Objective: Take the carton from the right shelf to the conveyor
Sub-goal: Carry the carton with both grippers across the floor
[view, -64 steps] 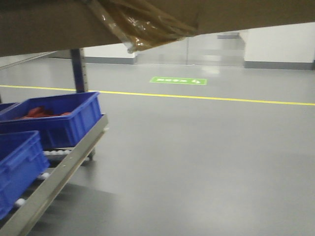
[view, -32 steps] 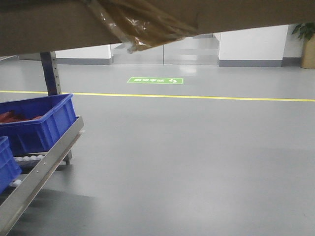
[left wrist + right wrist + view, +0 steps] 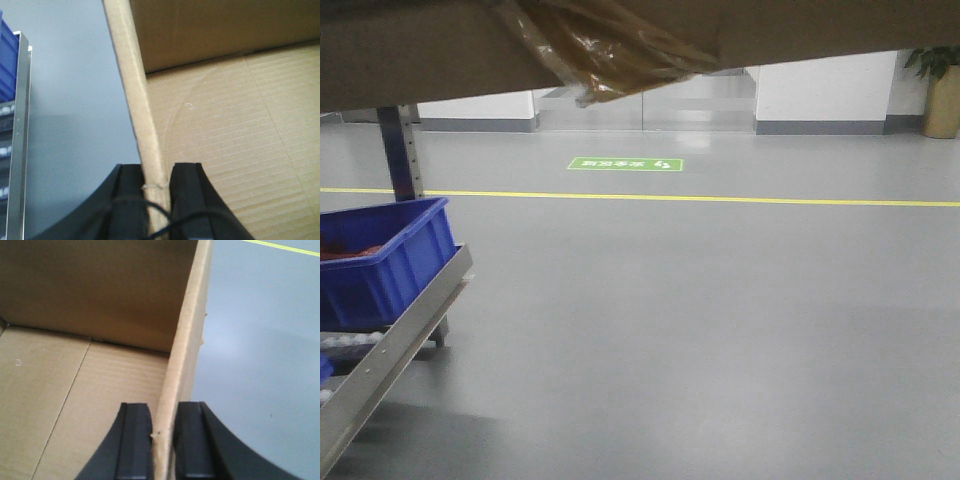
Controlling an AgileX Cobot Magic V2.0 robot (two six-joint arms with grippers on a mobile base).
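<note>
Left gripper (image 3: 159,175) and right gripper (image 3: 163,415) each pinch an opposite wall of the open carton (image 3: 60,390), apparently held above the grey floor (image 3: 720,320).

One carton (image 3: 410,50) is counted, across the top of the frame. Two tools are counted: the left tool (image 3: 158,172) and the right tool (image 3: 162,410). Two blue bins (image 3: 390,265), one yellow line (image 3: 720,200), one green floor sign (image 3: 625,164) and one potted plant (image 3: 940,90) are seen.
</note>
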